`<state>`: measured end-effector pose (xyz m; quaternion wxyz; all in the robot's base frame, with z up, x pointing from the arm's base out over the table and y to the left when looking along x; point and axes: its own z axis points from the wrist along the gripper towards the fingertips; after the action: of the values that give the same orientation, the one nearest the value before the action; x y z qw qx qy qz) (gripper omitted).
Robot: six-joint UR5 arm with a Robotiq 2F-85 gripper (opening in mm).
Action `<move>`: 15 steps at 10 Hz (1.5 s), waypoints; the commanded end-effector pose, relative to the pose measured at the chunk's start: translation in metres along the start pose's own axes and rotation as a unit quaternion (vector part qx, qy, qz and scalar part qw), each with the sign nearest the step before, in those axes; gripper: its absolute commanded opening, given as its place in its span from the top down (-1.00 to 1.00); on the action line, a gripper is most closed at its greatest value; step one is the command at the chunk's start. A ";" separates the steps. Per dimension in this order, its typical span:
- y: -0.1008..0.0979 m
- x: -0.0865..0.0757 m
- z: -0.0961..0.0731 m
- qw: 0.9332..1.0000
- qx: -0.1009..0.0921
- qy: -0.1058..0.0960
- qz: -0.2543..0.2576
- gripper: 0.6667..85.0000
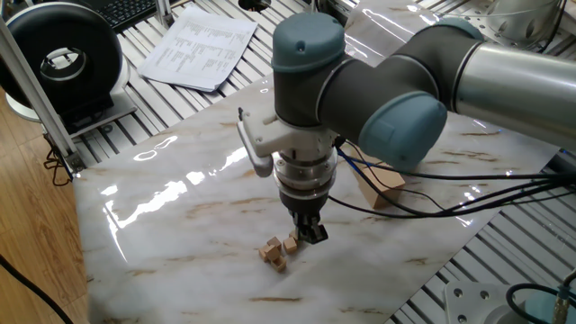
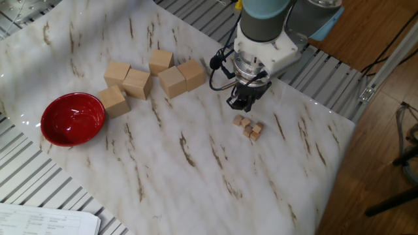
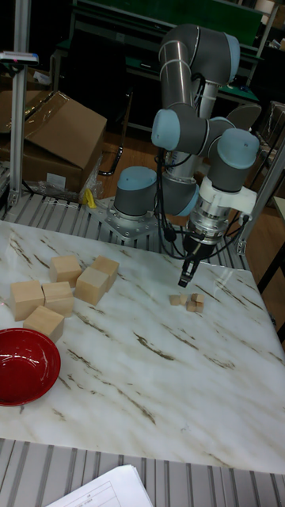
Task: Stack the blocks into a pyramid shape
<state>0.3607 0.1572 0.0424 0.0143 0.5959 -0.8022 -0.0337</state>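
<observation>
Several tiny tan blocks (image 2: 248,126) lie in a loose flat cluster on the marble table top; they also show in one fixed view as the blocks (image 1: 279,252) and in the tall view as the blocks (image 3: 187,301). I see no pyramid shape, since none sits clearly on another. My gripper (image 2: 240,104) hangs just above the table beside the cluster, toward the arm's base. Its fingers (image 1: 312,234) are slightly open with nothing between them. In the tall view the gripper (image 3: 184,280) points down at the far edge of the cluster.
Several large pale wooden blocks (image 2: 153,77) sit grouped at the far left, with a red bowl (image 2: 72,119) beside them. Papers (image 1: 198,49) and a black round device (image 1: 63,58) lie off the marble. The table edge (image 2: 326,170) runs close behind the cluster.
</observation>
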 end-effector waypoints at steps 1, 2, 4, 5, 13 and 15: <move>-0.003 -0.008 0.007 0.999 0.005 -0.018 -0.030 0.57; -0.016 0.000 0.007 0.998 0.027 -0.001 -0.062 0.55; -0.030 0.008 0.006 0.994 0.050 0.019 -0.095 0.44; -0.034 0.012 0.003 0.992 0.055 0.027 -0.107 0.42; -0.018 0.003 0.010 0.988 0.022 -0.010 -0.156 0.34; -0.024 0.005 0.015 0.989 0.026 -0.003 -0.148 0.37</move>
<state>0.3796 0.1432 0.0300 -0.0030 0.7137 -0.7004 -0.0088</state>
